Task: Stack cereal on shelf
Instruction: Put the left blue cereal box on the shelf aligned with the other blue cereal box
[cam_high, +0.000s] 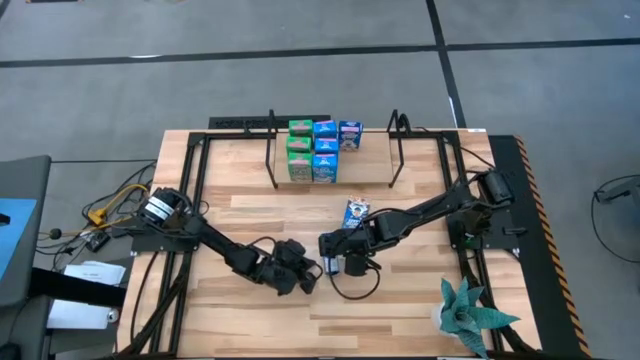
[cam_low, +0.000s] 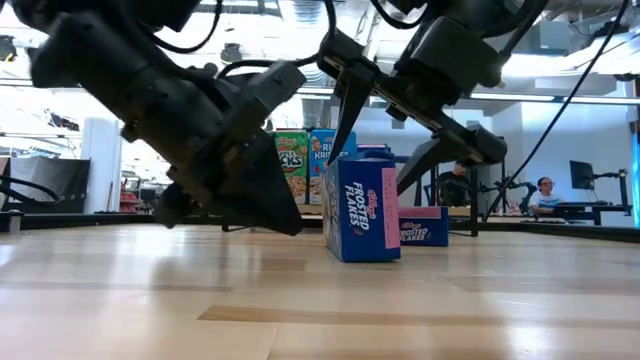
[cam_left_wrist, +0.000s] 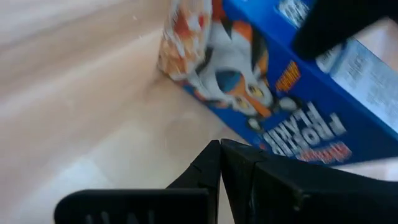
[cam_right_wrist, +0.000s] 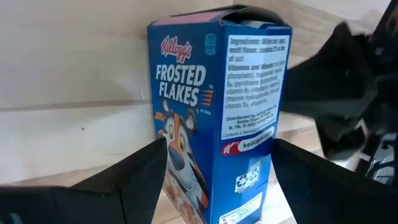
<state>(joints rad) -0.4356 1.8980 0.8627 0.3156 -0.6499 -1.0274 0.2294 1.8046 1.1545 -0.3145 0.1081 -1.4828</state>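
A dark blue Frosted Flakes cereal box (cam_low: 360, 210) stands on its long narrow side on the table. My right gripper (cam_right_wrist: 219, 163) is open, with a finger (cam_right_wrist: 134, 171) on either side of the box (cam_right_wrist: 214, 99). In the high view this gripper (cam_high: 335, 255) is at mid-table. My left gripper (cam_high: 303, 277) is shut and empty, low on the table just left of the box; its closed fingertips (cam_left_wrist: 221, 155) point at the box's picture front (cam_left_wrist: 249, 74). The shelf (cam_high: 368, 165) at the back holds several green, light blue and dark blue cereal boxes (cam_high: 312, 150).
A second dark blue box (cam_high: 357, 212) lies flat on the table between the shelf and my right gripper, also seen behind the standing box (cam_low: 422, 228). A potted plant (cam_high: 470, 315) sits at the front right corner. People (cam_low: 545, 195) sit in the room beyond.
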